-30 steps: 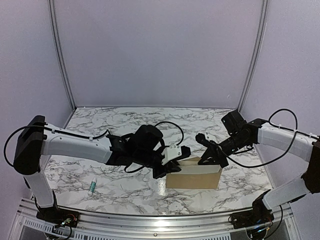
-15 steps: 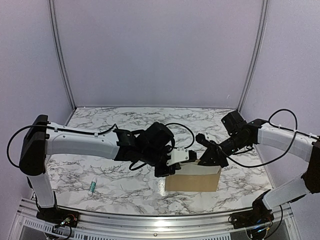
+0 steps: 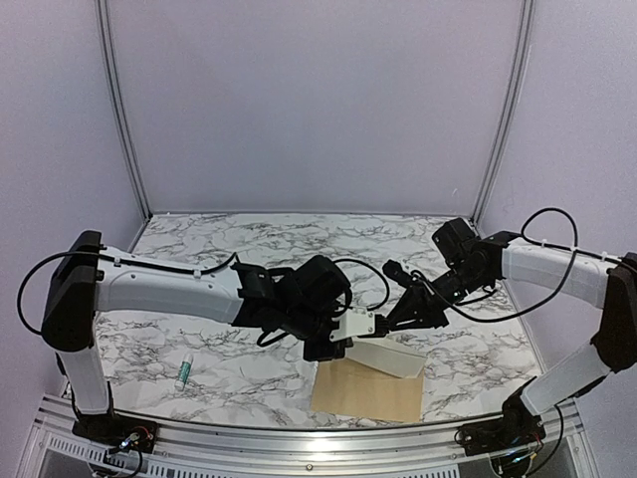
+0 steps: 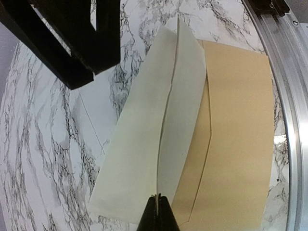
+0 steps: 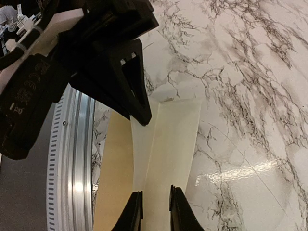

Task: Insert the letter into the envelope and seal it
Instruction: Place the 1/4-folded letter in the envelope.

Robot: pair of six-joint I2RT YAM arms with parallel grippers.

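Note:
The letter (image 3: 390, 358) is a cream sheet folded along its length, and it hangs tilted just above the table. My left gripper (image 3: 347, 341) is shut on its left end; the left wrist view shows its fingertips (image 4: 157, 204) pinching the fold of the letter (image 4: 139, 154). The tan envelope (image 3: 364, 391) lies flat on the table under and in front of the letter, with its flap edge (image 4: 208, 144) showing. My right gripper (image 3: 395, 321) is at the letter's other end. Its jaws (image 5: 155, 208) stand a little apart over the letter (image 5: 168, 139), open.
A small green-and-white glue stick (image 3: 184, 371) lies on the marble table at the front left. The metal rail (image 3: 299, 438) runs along the near edge, close to the envelope (image 5: 113, 178). White walls enclose the back and sides.
The envelope has dropped from a raised position to flat on the table, nearer the rail. My right gripper opened off the paper. My left gripper shut on the letter and moved down.

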